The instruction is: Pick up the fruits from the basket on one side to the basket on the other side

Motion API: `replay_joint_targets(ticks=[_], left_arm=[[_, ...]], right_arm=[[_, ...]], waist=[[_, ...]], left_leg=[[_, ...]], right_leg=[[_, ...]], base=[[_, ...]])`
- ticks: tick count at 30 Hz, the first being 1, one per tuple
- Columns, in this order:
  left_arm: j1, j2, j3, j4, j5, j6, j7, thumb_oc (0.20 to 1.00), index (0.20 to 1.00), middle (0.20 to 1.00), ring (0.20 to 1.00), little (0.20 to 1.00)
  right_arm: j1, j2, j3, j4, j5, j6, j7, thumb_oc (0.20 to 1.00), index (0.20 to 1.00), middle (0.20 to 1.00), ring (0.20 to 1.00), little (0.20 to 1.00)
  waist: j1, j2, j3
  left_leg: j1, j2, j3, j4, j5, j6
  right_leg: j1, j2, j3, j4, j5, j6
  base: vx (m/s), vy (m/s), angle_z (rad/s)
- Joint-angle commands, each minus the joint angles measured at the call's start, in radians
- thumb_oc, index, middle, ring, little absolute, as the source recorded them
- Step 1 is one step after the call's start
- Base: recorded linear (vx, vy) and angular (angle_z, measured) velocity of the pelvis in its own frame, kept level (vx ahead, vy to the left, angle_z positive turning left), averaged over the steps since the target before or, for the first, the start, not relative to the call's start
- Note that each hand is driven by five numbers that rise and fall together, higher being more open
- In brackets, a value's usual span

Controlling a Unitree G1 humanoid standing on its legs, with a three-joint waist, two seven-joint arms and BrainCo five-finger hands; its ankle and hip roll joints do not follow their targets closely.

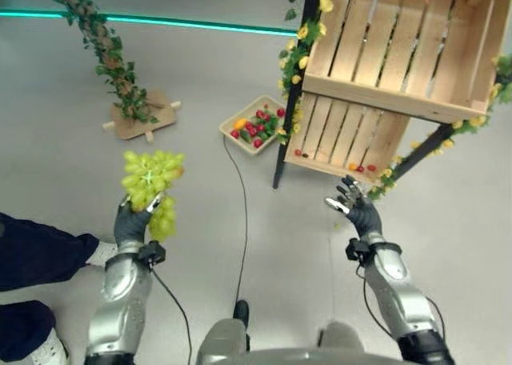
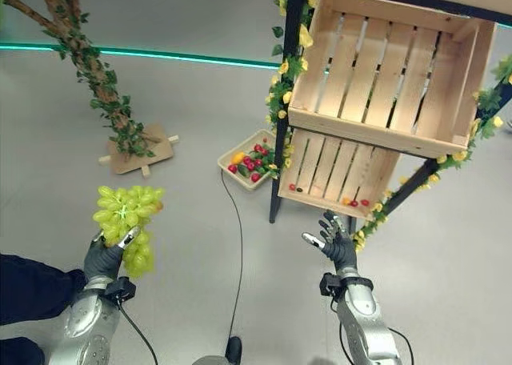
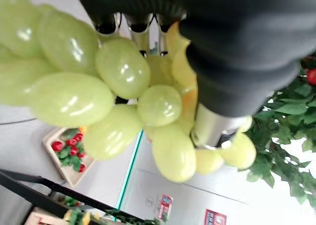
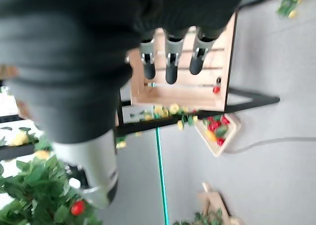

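Observation:
My left hand (image 1: 130, 223) is shut on a bunch of green grapes (image 1: 151, 186), held up above the grey floor at the left; the grapes (image 3: 113, 101) crowd against its fingers in the left wrist view. On the floor ahead lies a small tray-like basket (image 1: 242, 138) with red, orange and green fruits. Two wooden crates hang on a black stand at the right: a big upper crate (image 1: 400, 49) and a lower crate (image 1: 344, 137) with a few small red and orange fruits along its front edge. My right hand (image 1: 358, 209) is open, raised just below the lower crate.
A fake tree trunk with green leaves (image 1: 100, 45) stands on a wooden base (image 1: 142, 117) at the far left. Yellow flowers and vines (image 1: 298, 53) wrap the stand's black post (image 1: 292, 101). A person's dark-clad legs (image 1: 36, 261) are at the lower left.

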Motion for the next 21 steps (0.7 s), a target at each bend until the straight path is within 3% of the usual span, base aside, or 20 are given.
replay_joint_targets(ticks=[1,3,4,8,9,10,11,13,14,16,18,21], left_arm=[[-0.018,0.019,0.017,-0.137,0.077,-0.055,-0.031,0.2,0.2,0.2,0.2,0.2],[-0.006,0.012,0.016,-0.148,0.066,-0.044,-0.069,0.2,0.2,0.2,0.2,0.2],[0.0,0.011,0.0,-0.164,0.068,-0.049,-0.094,0.2,0.2,0.2,0.2,0.2],[0.013,-0.014,-0.016,-0.187,0.047,-0.047,-0.135,0.2,0.2,0.2,0.2,0.2],[0.029,-0.017,-0.025,-0.202,0.036,-0.039,-0.155,0.2,0.2,0.2,0.2,0.2],[0.029,-0.017,-0.024,-0.202,0.036,-0.039,-0.155,0.2,0.2,0.2,0.2,0.2],[0.034,-0.021,-0.034,-0.215,0.018,-0.037,-0.171,0.2,0.2,0.2,0.2,0.2],[0.028,-0.021,-0.049,-0.218,0.018,-0.036,-0.177,0.2,0.2,0.2,0.2,0.2],[0.029,-0.02,-0.05,-0.222,0.011,-0.036,-0.177,0.2,0.2,0.2,0.2,0.2],[0.034,-0.024,-0.047,-0.227,0.005,-0.024,-0.176,0.2,0.2,0.2,0.2,0.2],[0.049,-0.031,-0.044,-0.233,-0.002,-0.02,-0.176,0.2,0.2,0.2,0.2,0.2],[0.029,-0.013,-0.055,-0.225,0.014,-0.018,-0.16,0.2,0.2,0.2,0.2,0.2]], right_arm=[[0.009,-0.046,-0.031,0.016,0.024,-0.042,0.009,1.0,1.0,1.0,1.0,1.0],[0.026,-0.04,-0.026,0.01,0.026,-0.021,0.025,1.0,1.0,1.0,1.0,1.0],[0.01,-0.048,-0.017,0.034,0.017,-0.021,0.026,1.0,1.0,1.0,1.0,1.0],[-0.002,-0.061,-0.02,0.056,0.027,-0.023,0.038,1.0,1.0,1.0,1.0,1.0],[-0.005,-0.077,-0.013,0.071,0.032,-0.018,0.049,1.0,1.0,1.0,1.0,1.0],[-0.005,-0.077,-0.013,0.071,0.032,-0.018,0.049,1.0,1.0,1.0,1.0,1.0],[0.004,-0.091,-0.015,0.063,0.038,-0.012,0.064,1.0,1.0,1.0,1.0,1.0],[0.008,-0.107,-0.023,0.065,0.035,-0.009,0.067,1.0,1.0,1.0,1.0,1.0],[0.005,-0.108,-0.025,0.071,0.032,-0.007,0.064,1.0,1.0,1.0,1.0,1.0],[0.0,-0.109,-0.021,0.083,0.017,-0.002,0.061,1.0,1.0,1.0,1.0,1.0],[0.008,-0.111,-0.027,0.088,0.018,-0.004,0.061,1.0,1.0,1.0,1.0,1.0],[-0.002,-0.123,-0.015,0.1,0.008,-0.008,0.058,1.0,1.0,1.0,1.0,1.0]], waist=[[-0.017,-0.023,-0.038],[-0.017,-0.026,-0.049],[-0.029,-0.017,-0.058],[-0.027,0.001,-0.08],[-0.026,0.013,-0.085],[-0.025,0.014,-0.085],[-0.02,0.014,-0.069],[-0.011,0.013,-0.044],[-0.012,0.015,-0.041],[-0.015,0.027,-0.044],[-0.007,0.028,-0.038],[0.007,0.047,-0.032]], left_leg=[[0.054,-0.023,-0.074,-0.007,-0.129,-0.045],[0.053,-0.036,-0.072,0.03,-0.154,-0.039],[0.059,-0.05,-0.059,0.083,-0.186,-0.036],[0.044,-0.072,-0.021,0.195,-0.232,-0.044],[0.011,-0.078,-0.014,0.303,-0.22,-0.067],[0.009,-0.077,-0.013,0.306,-0.222,-0.068],[-0.048,-0.108,-0.017,0.495,-0.165,-0.116],[-0.105,-0.172,-0.053,0.599,-0.127,-0.174],[-0.122,-0.173,-0.08,0.58,-0.12,-0.179],[-0.119,-0.113,-0.117,0.518,-0.115,-0.154],[-0.114,-0.055,-0.142,0.414,-0.163,-0.13],[-0.115,0.008,-0.294,0.194,-0.058,-0.128]], right_leg=[[0.044,0.044,-0.08,-0.205,0.129,-0.014],[0.075,0.031,-0.102,-0.248,0.136,-0.011],[0.089,0.038,-0.061,-0.262,0.13,-0.018],[0.16,0.046,-0.056,-0.303,0.118,-0.041],[0.2,0.063,-0.042,-0.326,0.093,-0.064],[0.2,0.064,-0.042,-0.327,0.093,-0.064],[0.255,0.062,-0.035,-0.352,0.079,-0.086],[0.294,0.056,-0.03,-0.365,0.073,-0.102],[0.305,0.065,-0.021,-0.364,0.068,-0.103],[0.328,0.077,0.004,-0.372,0.054,-0.099],[0.356,0.081,0.037,-0.378,0.036,-0.094],[0.362,0.12,0.116,-0.381,0.023,-0.087]], base=[[0.35,-0.073,0.21],[0.2,-0.024,0.15],[0.27,-0.033,0.18],[0.25,-0.003,-0.15],[0.12,-0.014,-0.38],[0.2,-0.038,-0.71],[0.14,-0.028,-0.69],[0.13,-0.044,-0.81],[0.12,-0.038,-0.64],[0.2,0.035,-0.41],[0.23,0.078,-0.29],[0.18,0.051,-0.6]])
